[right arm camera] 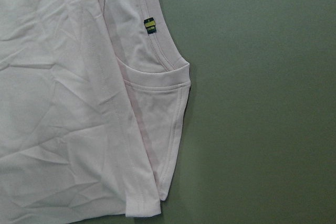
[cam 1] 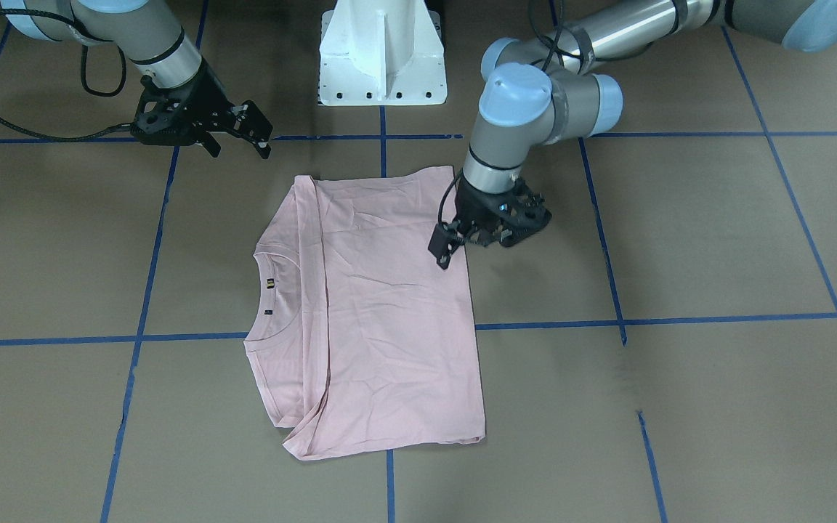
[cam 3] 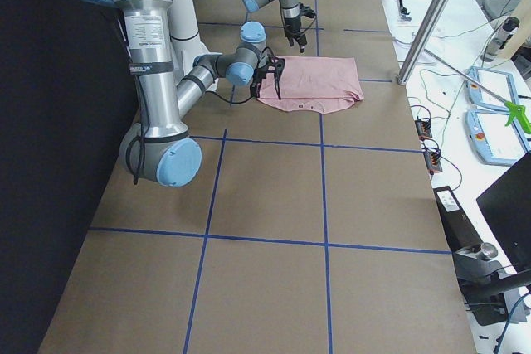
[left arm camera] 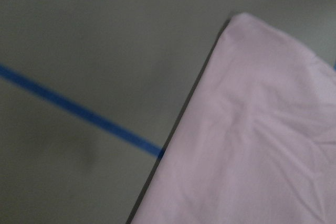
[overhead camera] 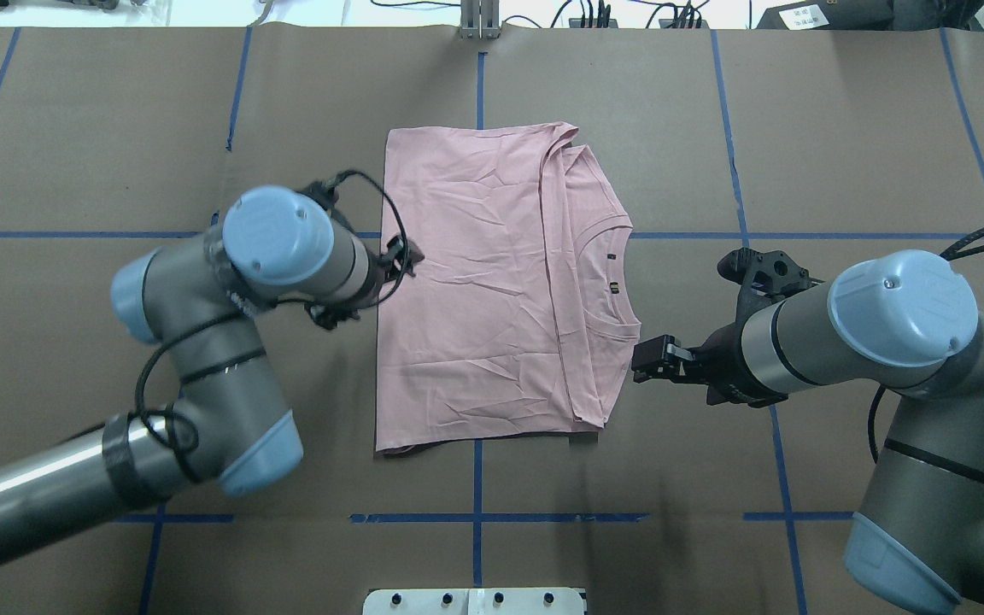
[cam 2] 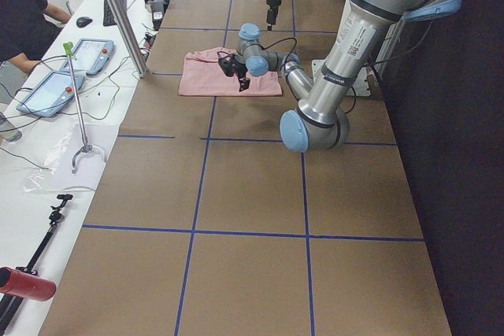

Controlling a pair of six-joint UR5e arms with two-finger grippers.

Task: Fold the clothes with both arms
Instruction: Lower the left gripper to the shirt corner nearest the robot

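One pale pink T-shirt (overhead camera: 475,290) lies folded flat in the middle of the bench (overhead camera: 116,128), between two arms, its collar toward the right arm (overhead camera: 893,316). The right pincer (cam 1: 240,145) sits just beside the collar side, its two fingers spread apart. The left pincer (cam 1: 492,229) points down at the opposite edge; it is open. The right wrist view shows most clearly two small tags (right arm camera: 150,24) inside the collar. The blurred left wrist view shows one shirt corner and one blue tape line (left arm camera: 79,111).

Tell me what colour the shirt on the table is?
The shirt is pale pink, with no print showing; clearest in the right wrist-mounted view.
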